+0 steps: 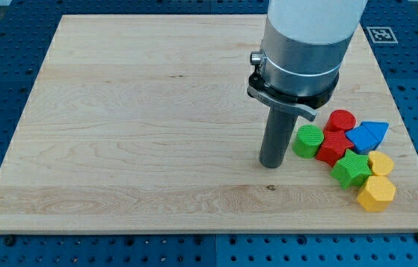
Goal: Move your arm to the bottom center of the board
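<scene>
The wooden board (157, 119) fills most of the view, lying on a blue perforated table (416, 59). My arm (305, 44) comes down from twelve o'clock; there is no pincer, only a rod, and my tip (271, 166) rests on the board right of bottom centre. At three o'clock of my tip, just beside it, sits the green cylinder (308, 141), leading a cluster: red star block (334, 147), red cylinder (340, 121), blue block (367, 135), green block (351, 169), two yellow blocks (376, 193).

Pale light-wood board bench (135, 119), faint grain streaks, one small dark knot. Dark blue perforated surround (1, 44). Dark grey rod, my tip (271, 165); silver-grey collar (298, 52), white arm above. Blocks: green cylinder (308, 140), red cylinder (340, 120), red star-like block (334, 147), blue triangle block (367, 135), green block (351, 169), two yellow blocks (381, 163) (376, 193).
</scene>
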Robot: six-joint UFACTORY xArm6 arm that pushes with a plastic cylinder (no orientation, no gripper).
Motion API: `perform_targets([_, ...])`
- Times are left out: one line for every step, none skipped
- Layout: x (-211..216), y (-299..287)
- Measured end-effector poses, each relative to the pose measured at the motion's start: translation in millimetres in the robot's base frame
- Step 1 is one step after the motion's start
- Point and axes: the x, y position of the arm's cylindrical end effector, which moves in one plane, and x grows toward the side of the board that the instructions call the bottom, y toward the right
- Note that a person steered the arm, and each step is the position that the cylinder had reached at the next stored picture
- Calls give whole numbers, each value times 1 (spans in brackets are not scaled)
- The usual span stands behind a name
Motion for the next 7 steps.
perform_targets([0, 0])
perform_targets([0, -5])
perform_targets([36, -10])
perform_targets([87, -12])
perform_targets([87, -15])
perform_targets([87, -15])
perform_targets([87, -16])
